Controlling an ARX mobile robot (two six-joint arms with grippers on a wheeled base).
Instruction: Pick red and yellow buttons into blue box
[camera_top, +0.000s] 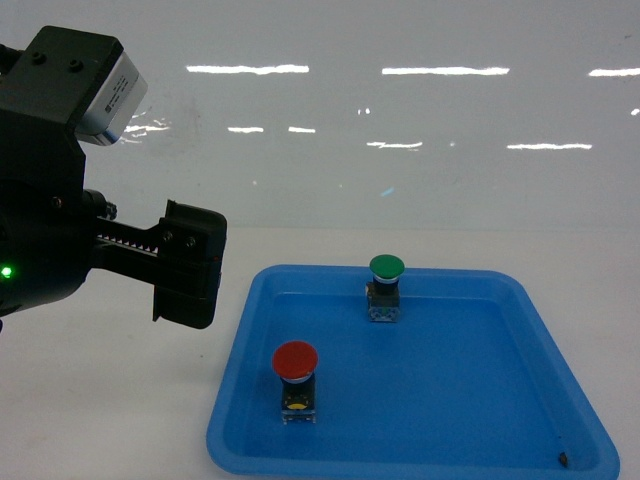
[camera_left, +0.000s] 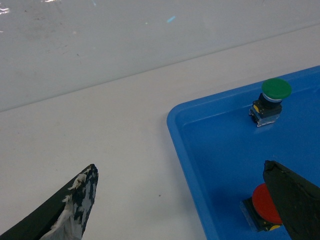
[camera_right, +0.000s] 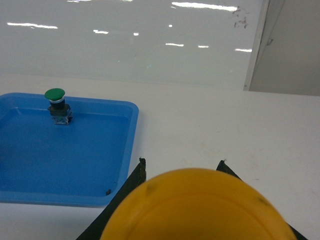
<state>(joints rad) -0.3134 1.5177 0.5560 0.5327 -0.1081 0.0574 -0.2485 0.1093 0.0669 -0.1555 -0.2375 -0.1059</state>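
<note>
Already the right gripper (camera_right: 200, 210) is clamped on the yellow button (camera_right: 200, 205); the left gripper (camera_left: 185, 205), fingers apart, could knock the red button (camera_top: 296, 362) over.

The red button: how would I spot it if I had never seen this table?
Look for the shallow blue tray on the white table. Two push buttons stand in it: the red button sits near the tray's front left corner, closest to the left gripper. Its neighbour, the green button, stands farther back by the rear rim, so the cap colour settles it.
</note>
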